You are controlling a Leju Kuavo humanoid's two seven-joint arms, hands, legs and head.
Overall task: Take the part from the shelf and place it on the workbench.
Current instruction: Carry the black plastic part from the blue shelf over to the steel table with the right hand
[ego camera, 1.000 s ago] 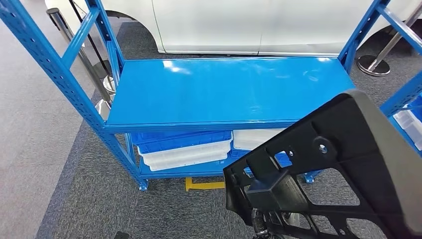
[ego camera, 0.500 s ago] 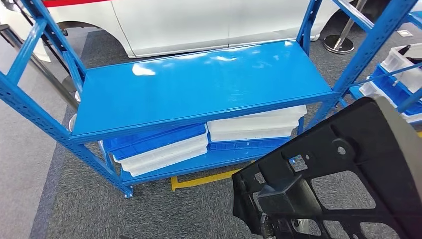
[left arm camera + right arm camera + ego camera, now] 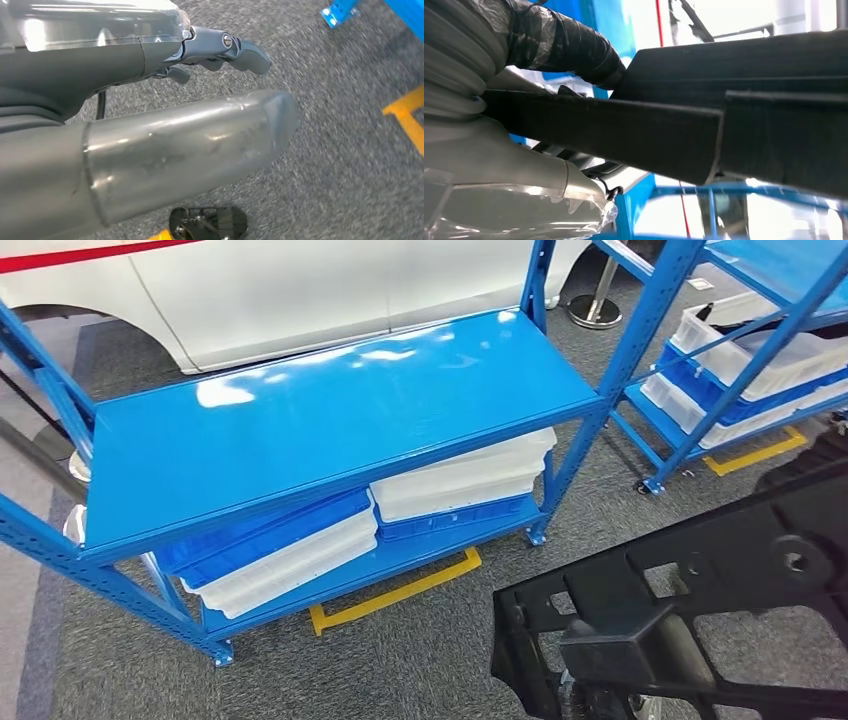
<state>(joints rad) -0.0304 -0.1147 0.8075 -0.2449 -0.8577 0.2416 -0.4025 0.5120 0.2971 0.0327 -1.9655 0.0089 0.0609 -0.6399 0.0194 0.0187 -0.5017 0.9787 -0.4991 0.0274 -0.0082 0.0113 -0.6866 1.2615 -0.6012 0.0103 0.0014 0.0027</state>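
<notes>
A large black plastic part, a ribbed frame with cut-outs, fills the lower right of the head view, above the grey carpet in front of the shelf. In the right wrist view my right hand grips the part by a long edge, with the tape-wrapped thumb lying over its rim. My left hand hangs over the carpet, its fingers apart from the thick thumb and holding nothing.
The blue shelf has a bare top level, with white and blue crates stacked on the level below. A second blue rack with crates stands at the right. A white car body is behind, and a yellow floor mark lies in front.
The whole picture has swung: the camera turned right, so the shelf slid left and the second rack came in. The part stays in my right hand, now lower in the picture.
</notes>
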